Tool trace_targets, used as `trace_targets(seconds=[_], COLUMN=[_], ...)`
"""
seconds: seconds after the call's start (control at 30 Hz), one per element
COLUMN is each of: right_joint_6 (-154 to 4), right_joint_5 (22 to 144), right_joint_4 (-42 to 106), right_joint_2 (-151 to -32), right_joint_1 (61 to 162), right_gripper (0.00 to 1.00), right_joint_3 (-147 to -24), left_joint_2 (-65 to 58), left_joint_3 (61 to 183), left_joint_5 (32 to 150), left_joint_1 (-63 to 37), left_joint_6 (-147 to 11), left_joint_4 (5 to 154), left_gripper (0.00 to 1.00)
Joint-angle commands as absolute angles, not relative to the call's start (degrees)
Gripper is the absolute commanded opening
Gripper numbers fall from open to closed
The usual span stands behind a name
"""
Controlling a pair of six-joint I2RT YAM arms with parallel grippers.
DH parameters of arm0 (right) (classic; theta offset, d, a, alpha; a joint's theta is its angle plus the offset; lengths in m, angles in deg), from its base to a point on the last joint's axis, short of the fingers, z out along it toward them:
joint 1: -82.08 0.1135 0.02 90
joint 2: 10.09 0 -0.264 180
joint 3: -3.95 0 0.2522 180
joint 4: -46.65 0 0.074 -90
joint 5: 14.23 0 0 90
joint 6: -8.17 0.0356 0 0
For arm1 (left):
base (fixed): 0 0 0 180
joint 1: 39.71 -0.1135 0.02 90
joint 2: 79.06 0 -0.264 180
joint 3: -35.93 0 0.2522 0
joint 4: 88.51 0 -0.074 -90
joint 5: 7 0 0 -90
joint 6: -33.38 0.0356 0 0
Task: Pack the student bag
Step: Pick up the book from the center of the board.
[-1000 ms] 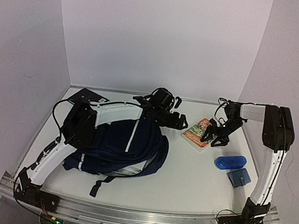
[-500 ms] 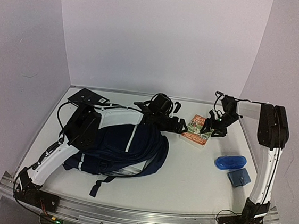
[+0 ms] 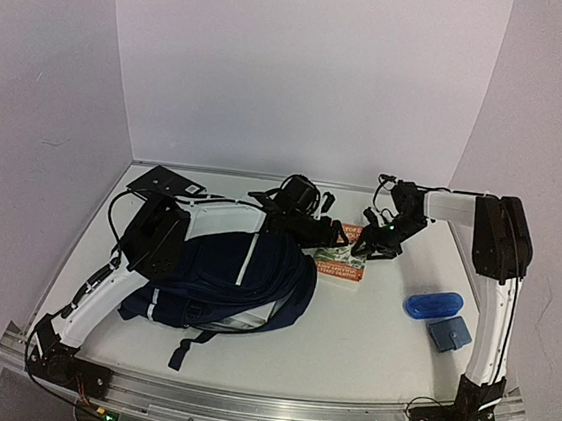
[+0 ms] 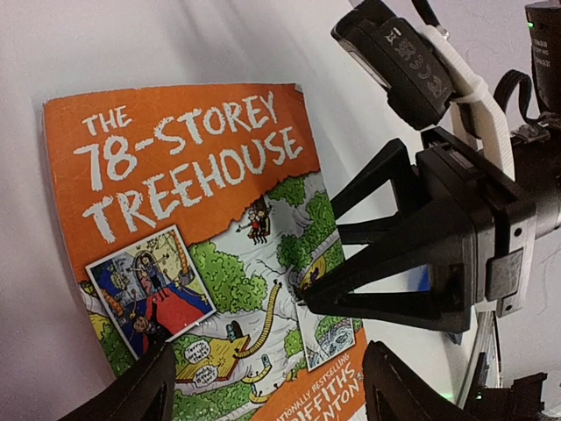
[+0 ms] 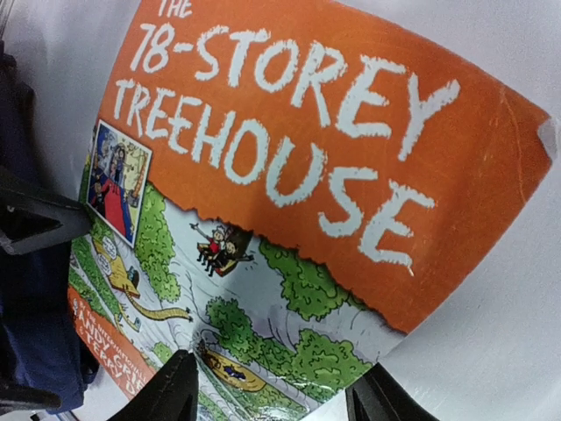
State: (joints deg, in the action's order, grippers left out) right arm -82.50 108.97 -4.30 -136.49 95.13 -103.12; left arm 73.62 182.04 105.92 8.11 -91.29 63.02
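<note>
Since both arms crowd the book (image 3: 341,262) overhead, a clash looks likely; student bag (image 3: 244,277) lies on the surface (image 3: 369,330) just beside it. Left wrist: left end effector (image 4: 263,386) open over the cover. Right wrist: right end effector (image 5: 272,395) open too, no grip, so book may skid.

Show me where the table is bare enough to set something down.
Largest bare patch: the table between the student bag and the blue case. A narrower strip runs in front of the bag along the near edge. Crowded: around the book, where the left gripper and right gripper meet beside the bag.
</note>
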Motion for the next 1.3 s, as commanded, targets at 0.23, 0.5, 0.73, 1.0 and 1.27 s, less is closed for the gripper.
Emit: trace_targets(seconds=[0.23, 0.5, 0.73, 1.0, 1.27], right_joint_6=[-70.31, -67.42, -65.36, -65.19, -64.69], right_joint_5=[121.03, 125.01, 125.04, 125.31, 132.18], right_joint_4=[-1.53, 3.35, 8.95, 9.28, 9.42], right_joint_2=[-129.91, -132.79, -137.53, -135.26, -125.34], right_joint_1=[95.02, 95.13, 95.02, 92.83, 89.71], right_gripper=[0.41, 0.35, 0.40, 0.00, 0.00], right_joint_3=[-103.96, -100.74, -98.48, -98.02, -94.50], left_joint_2=[74.72, 75.16, 75.17, 72.45, 65.79], left_joint_3=[180.46, 180.31, 180.21, 177.35, 172.17], left_joint_5=[108.31, 108.48, 109.08, 108.70, 106.34], left_joint_1=[7.33, 7.13, 6.84, 6.59, 6.35], left_joint_6=[-93.75, -94.25, -95.31, -94.63, -93.25], left_joint_4=[65.30, 65.59, 66.54, 67.43, 68.74], left_gripper=[0.69, 0.68, 0.67, 0.68, 0.83])
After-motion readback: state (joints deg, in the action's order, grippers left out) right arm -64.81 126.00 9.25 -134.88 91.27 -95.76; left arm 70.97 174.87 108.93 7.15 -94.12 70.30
